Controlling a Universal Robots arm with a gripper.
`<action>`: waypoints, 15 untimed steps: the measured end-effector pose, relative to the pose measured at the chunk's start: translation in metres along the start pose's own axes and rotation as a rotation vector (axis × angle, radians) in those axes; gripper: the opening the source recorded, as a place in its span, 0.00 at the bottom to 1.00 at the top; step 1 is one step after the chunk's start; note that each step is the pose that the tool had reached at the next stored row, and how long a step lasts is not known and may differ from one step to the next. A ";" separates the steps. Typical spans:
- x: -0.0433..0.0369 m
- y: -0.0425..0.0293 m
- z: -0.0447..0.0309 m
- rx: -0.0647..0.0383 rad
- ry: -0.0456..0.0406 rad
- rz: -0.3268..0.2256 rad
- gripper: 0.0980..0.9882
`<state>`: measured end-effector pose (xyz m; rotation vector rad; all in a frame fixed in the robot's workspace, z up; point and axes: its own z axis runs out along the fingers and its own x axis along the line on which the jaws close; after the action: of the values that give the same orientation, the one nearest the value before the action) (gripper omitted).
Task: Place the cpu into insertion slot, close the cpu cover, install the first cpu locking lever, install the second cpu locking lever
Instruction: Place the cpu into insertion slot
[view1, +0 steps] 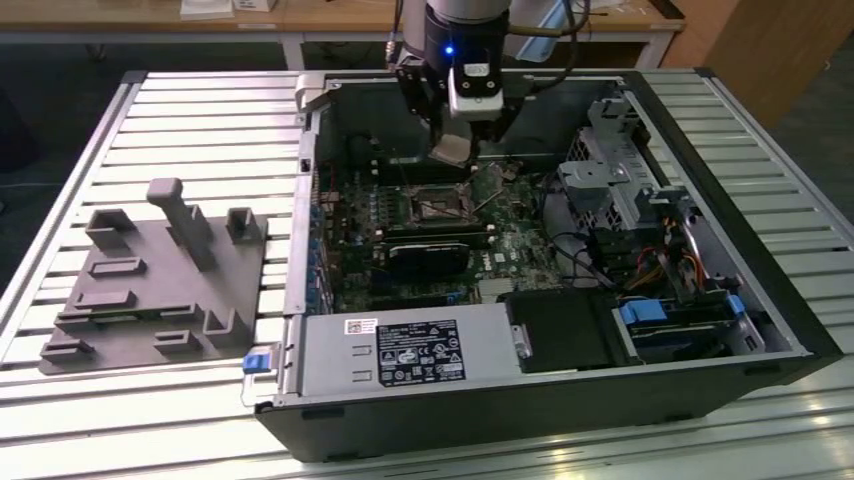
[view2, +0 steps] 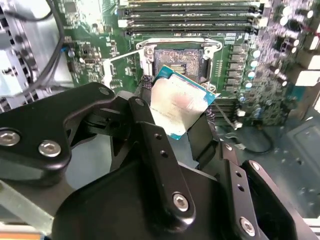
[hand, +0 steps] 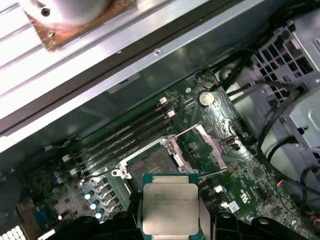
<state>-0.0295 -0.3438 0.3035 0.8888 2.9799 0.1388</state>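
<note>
The cpu (view2: 179, 101) is pinched by its edges in the gripper (hand: 169, 220), held clear above the bare insertion slot (view1: 438, 208). In the exterior view the slot lies at six o'clock from the chip, inside the computer case (view1: 534, 420).

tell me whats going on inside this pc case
The arm's gripper is shut on the cpu, holding it by its edges above the motherboard inside the open computer case. The insertion slot is empty and the cpu is not yet in it. The cpu cover stands swung open beside the slot.
</note>
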 end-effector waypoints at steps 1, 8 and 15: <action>0.0000 0.0000 0.0003 0.000 -0.0017 0.018 0.49; 0.0000 -0.0003 0.0028 0.000 -0.0137 0.146 0.49; 0.0000 -0.0005 0.0054 0.000 -0.0257 0.272 0.49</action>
<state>-0.0296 -0.3439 0.2982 1.2822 2.8202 0.1310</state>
